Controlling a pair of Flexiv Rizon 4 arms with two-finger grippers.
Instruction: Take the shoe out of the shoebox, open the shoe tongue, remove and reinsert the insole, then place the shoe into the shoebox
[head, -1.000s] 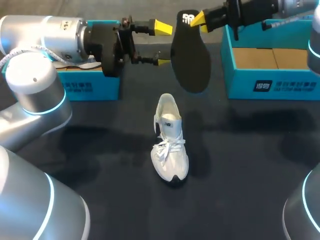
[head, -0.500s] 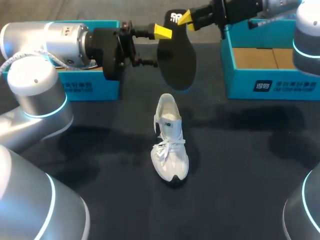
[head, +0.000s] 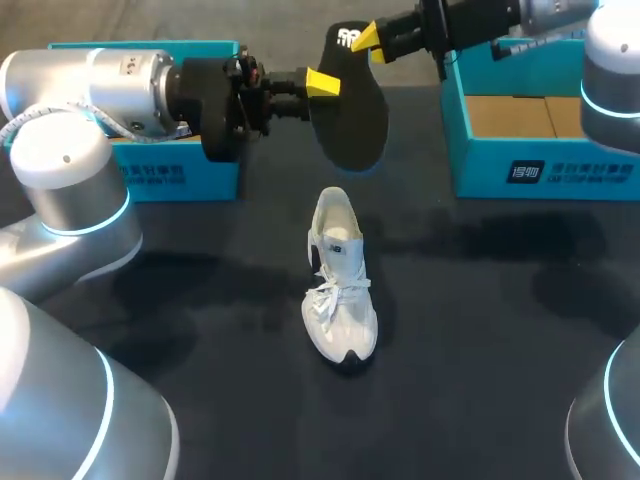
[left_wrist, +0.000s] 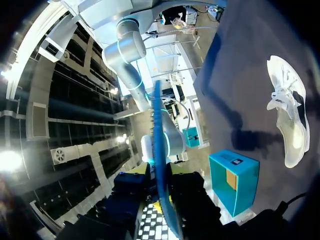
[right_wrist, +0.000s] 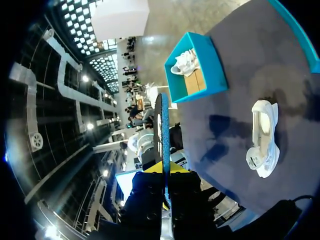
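A black insole hangs in the air above the table's far middle. My right gripper is shut on its upper, printed end. My left gripper comes in from the left, its fingers closing on the insole's side edge. The left wrist view shows the insole edge-on between that gripper's fingers. In the right wrist view the insole stands thin between the shut right gripper. The white shoe lies on the dark table below, toe toward the near edge, apart from both grippers.
An open teal shoebox with a cardboard floor stands at the far right. A second teal box sits at the far left behind my left arm; the right wrist view shows something white inside this box.
My left gripper's fingers have come most of the way together from wide open around the insole. The right gripper carried the insole a little to the left, toward the left gripper. The shoe has not moved.
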